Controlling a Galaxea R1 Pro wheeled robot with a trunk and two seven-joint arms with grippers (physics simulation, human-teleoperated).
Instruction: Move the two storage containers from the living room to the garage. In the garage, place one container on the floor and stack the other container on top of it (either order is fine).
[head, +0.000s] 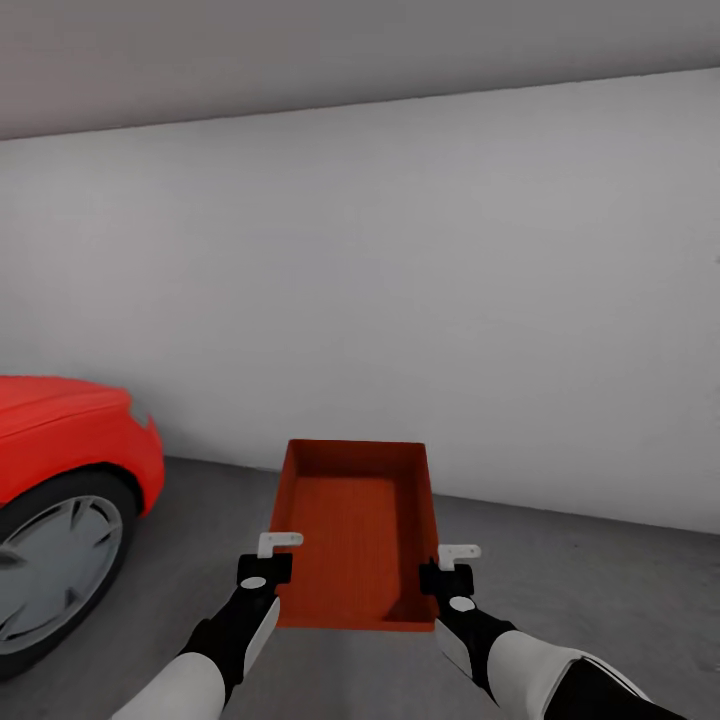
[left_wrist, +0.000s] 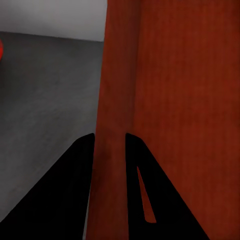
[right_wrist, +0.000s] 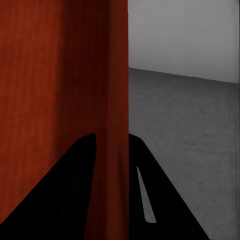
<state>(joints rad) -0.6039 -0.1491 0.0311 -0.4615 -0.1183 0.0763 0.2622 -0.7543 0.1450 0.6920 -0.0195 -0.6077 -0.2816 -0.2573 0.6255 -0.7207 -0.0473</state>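
I hold one orange-red storage container (head: 355, 530) level in front of me, above the dark grey garage floor (head: 590, 590). My left gripper (head: 268, 562) is shut on its left wall near the front corner, and my right gripper (head: 447, 570) is shut on its right wall. In the left wrist view the black fingers (left_wrist: 80, 165) pinch the thin orange wall (left_wrist: 112, 100). The right wrist view shows the same: fingers (right_wrist: 82, 160) straddle the wall (right_wrist: 112, 90). The container is open-topped with nothing inside.
A red car (head: 60, 440) with a grey-spoked wheel (head: 55, 570) stands at the left, close to my left arm. A plain pale grey wall (head: 420, 300) rises ahead. Concrete floor stretches to the right and in front of the container.
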